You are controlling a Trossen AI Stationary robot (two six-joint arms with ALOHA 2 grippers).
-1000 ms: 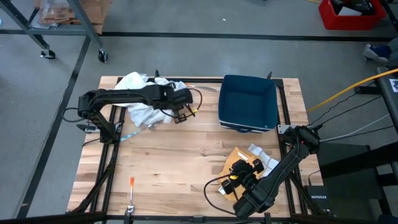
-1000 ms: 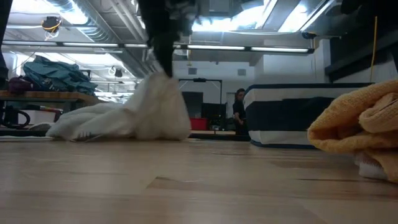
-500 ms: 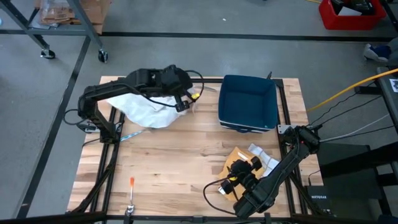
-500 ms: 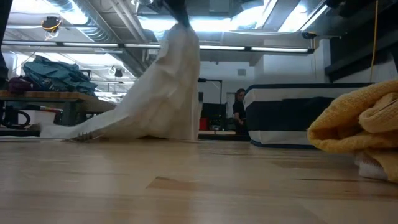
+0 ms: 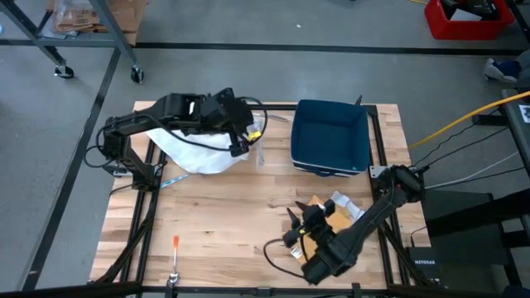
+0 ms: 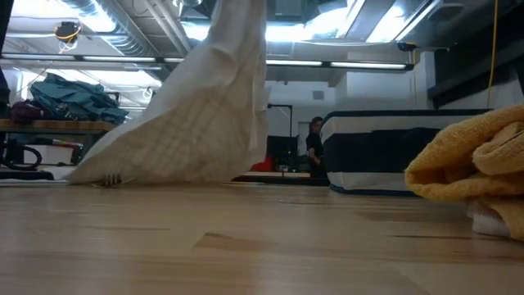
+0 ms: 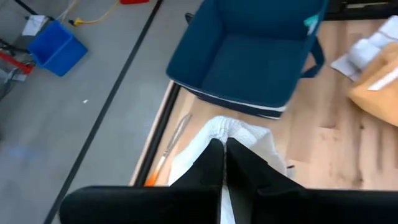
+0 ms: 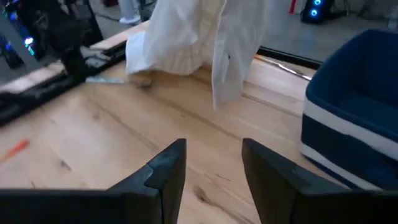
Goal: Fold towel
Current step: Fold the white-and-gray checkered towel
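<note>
Fingers of L gripper (image 7: 225, 163) pinched tight on one edge of white waffle-weave cloth towel (image 5: 197, 147), lifting it; cloth hangs from the grip as a tall drape, lower end bunched on light wooden slat tabletop (image 5: 224, 215) at approx 10 o'clock of the table in high view. Low view: towel (image 6: 205, 106) rises in a peak, long axis near upright, foot resting on the wood. R gripper (image 8: 210, 163): fingers parted, nothing between them, no contact; sits low at approx 5 o'clock of table, aimed across the wood toward the hanging towel (image 8: 186, 34), well apart from it. Key relation: towel lies ahead of R fingers, free hanging edge facing them; L arm is on it already, R arm is the far one and likely must cross the table to take a second corner. Other items: dark blue fabric bin w/ white stripe (image 5: 330, 136) at 1 o'clock, just beside towel; mustard-yellow folded cloth (image 6: 471, 168) under R arm; small orange-tipped tool (image 5: 175, 242) at 7 o'clock.
</note>
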